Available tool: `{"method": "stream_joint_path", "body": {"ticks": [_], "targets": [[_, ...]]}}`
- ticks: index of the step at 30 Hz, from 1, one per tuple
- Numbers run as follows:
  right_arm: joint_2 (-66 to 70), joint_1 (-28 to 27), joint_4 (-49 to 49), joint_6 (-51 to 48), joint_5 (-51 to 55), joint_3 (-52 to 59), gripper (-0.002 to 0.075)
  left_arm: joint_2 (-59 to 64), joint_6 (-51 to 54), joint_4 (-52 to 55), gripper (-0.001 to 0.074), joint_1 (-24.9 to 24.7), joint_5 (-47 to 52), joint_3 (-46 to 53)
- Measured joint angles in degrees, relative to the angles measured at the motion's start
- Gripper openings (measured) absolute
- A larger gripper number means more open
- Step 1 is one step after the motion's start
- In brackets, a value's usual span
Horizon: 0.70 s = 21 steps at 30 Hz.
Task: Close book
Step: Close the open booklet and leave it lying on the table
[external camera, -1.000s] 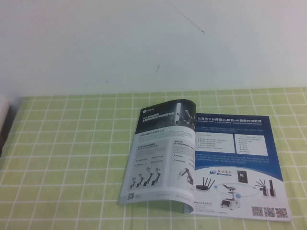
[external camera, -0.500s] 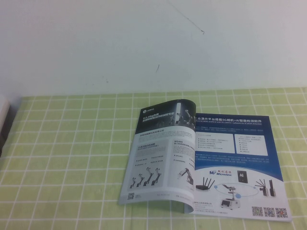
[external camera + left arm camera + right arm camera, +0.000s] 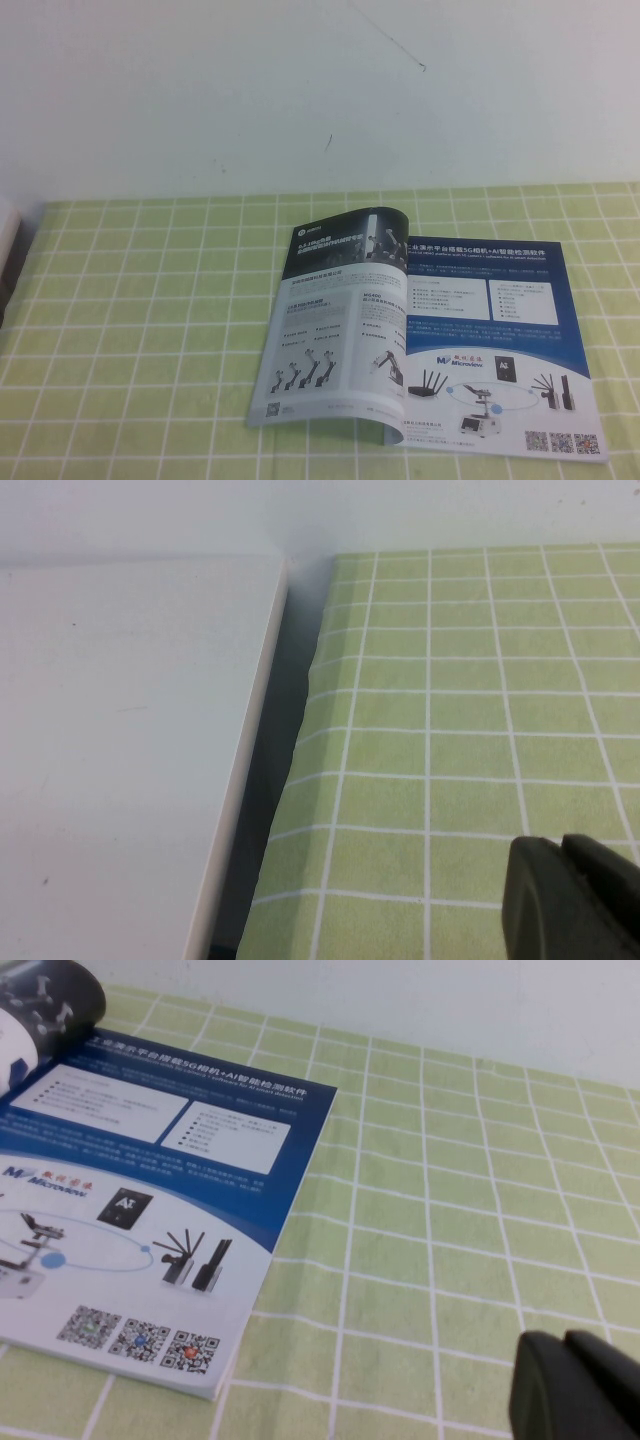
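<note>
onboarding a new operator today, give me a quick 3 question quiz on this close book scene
1. True or false: the book already lies closed on the checked cloth.
2. Which of its pages arches up off the cloth? A) left B) right C) neither
3. Fill in: the right end effector is over the cloth beside the book's ____ page, apart from it.

Key
1. False, it lies open.
2. A, the left page bows up.
3. Right: the blue right page, which lies flat.

Note: the left end effector is far from the book, over the cloth near its edge beside a white surface. Both end effectors look shut.
</note>
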Motion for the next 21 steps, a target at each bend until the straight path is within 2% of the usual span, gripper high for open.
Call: {"method": "stream_joint_path", "body": {"ticks": [6, 10, 16, 21], "targets": [[0.00, 0.00, 0.00, 0.00, -0.71, 0.00, -0.0003, 0.00, 0.00, 0.67, -0.0004, 0.00, 0.00, 0.00], [0.00, 0.00, 0.00, 0.00, -5.83, 0.48, -0.0003, 0.00, 0.00, 0.80, -0.0004, 0.00, -0.12, 0.00], [0.00, 0.00, 0.00, 0.00, -20.98, 0.48, -0.0003, 0.00, 0.00, 1.26, -0.0004, 0.00, -1.39, 0.00], [0.00, 0.00, 0.00, 0.29, -37.28, 0.48, -0.0003, 0.00, 0.00, 1.26, -0.0004, 0.00, -13.42, 0.38]]}}
